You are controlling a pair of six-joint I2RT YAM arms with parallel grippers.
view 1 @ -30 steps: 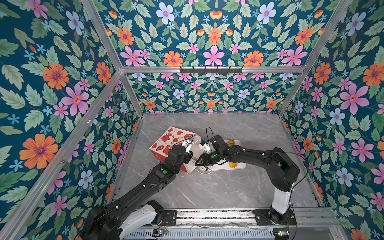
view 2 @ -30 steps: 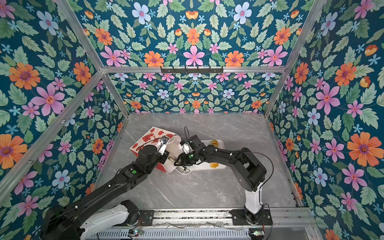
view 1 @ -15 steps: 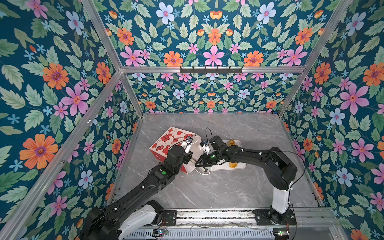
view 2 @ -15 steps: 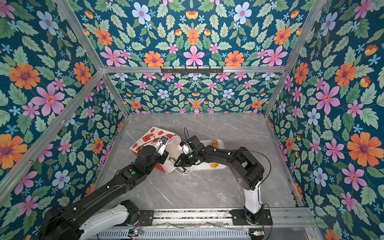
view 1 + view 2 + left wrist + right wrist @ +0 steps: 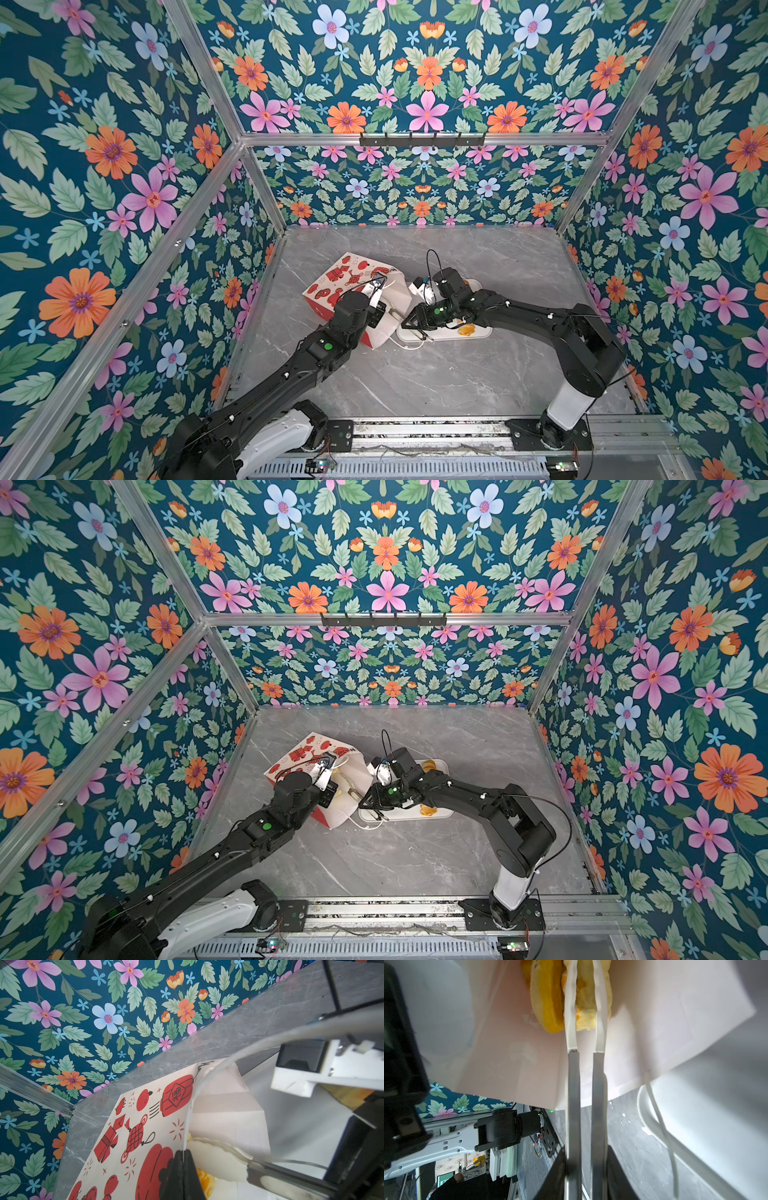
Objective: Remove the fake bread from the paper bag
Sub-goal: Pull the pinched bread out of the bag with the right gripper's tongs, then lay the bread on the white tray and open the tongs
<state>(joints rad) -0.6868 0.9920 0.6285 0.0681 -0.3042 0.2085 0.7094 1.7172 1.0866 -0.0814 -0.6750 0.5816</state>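
On the grey table [image 5: 415, 382]: paper bag [image 5: 345, 278] tipped onto its side, printed face up, open mouth turned toward the white tray [image 5: 440, 335] just beside it. By the mouth, a white cord handle [image 5: 405, 345] trailing on the table along the tray's near edge.

Clenched on the bag's upper rim: left gripper [image 5: 184, 1162], black fingers pressed flat together over the paper edge, rim lifted off the table.

Reaching in from the tray side: right gripper [image 5: 584, 1159], squeezed around a pair of metal tongs [image 5: 574, 1088]. White tips of the tongs pinched on either side of a pale yellow piece of fake bread [image 5: 585, 1007], deep inside the bag against the white lining. Touching that piece, also inside, a rounder golden-orange one [image 5: 548, 1001]. In the left wrist view, a sliver of orange bread [image 5: 204, 1182] showing just under the gripped rim.

On the tray, in a top view, two more pieces: one [image 5: 428, 810] near the front edge, another [image 5: 430, 765] at the far end, partly hidden behind the right arm.
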